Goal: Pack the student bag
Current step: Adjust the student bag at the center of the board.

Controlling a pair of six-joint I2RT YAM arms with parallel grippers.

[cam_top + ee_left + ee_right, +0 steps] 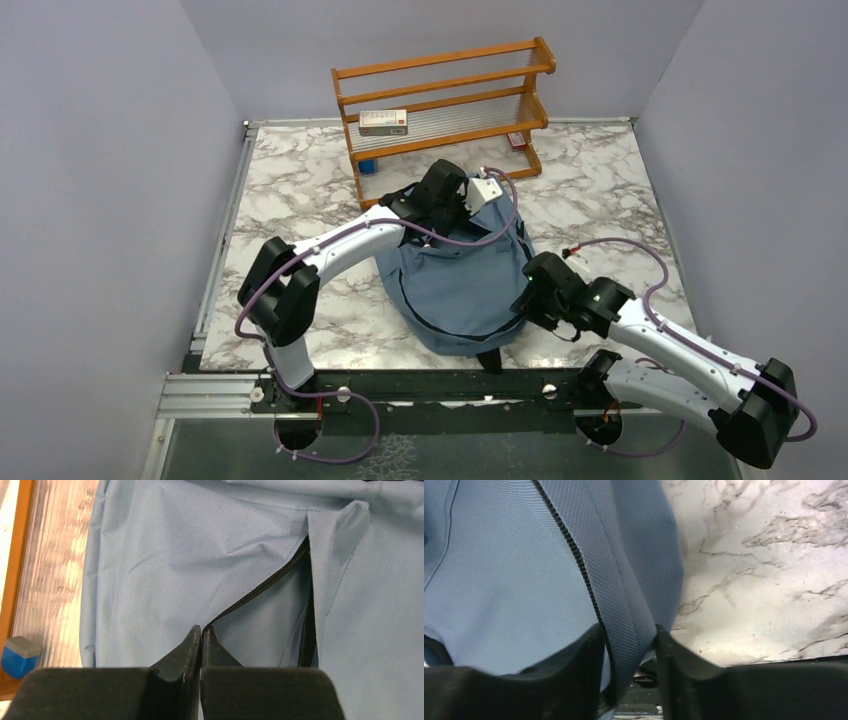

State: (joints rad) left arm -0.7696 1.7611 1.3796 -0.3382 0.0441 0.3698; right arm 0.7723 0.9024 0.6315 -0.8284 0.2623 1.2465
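- Fabric of the backpack (499, 580) fills the gap of the right gripper (628, 628). Its two fingers (584, 665) are closing on a fold of the blue cloth, which carries a line of black zipper teeth (574, 555).
- Just to the right of that gripper is the bare marble table (764, 570), and the bag's edge hangs down against it.
- Tips of the left gripper (201, 630) are pressed together at the near end of an open zipper (265, 582). I cannot tell whether any cloth or a pull sits between them.
- Ahead of those tips the zipper runs up and to the right, and the cloth parts beside it.
- Far to that gripper's left, past the bag's side, a small blue block (19, 655) with a grey top sits by the wooden rack (55, 570).
- Seen from above, the backpack lies on the table between both arms. The rack stands beyond it with a flat box (383, 121) on one shelf.
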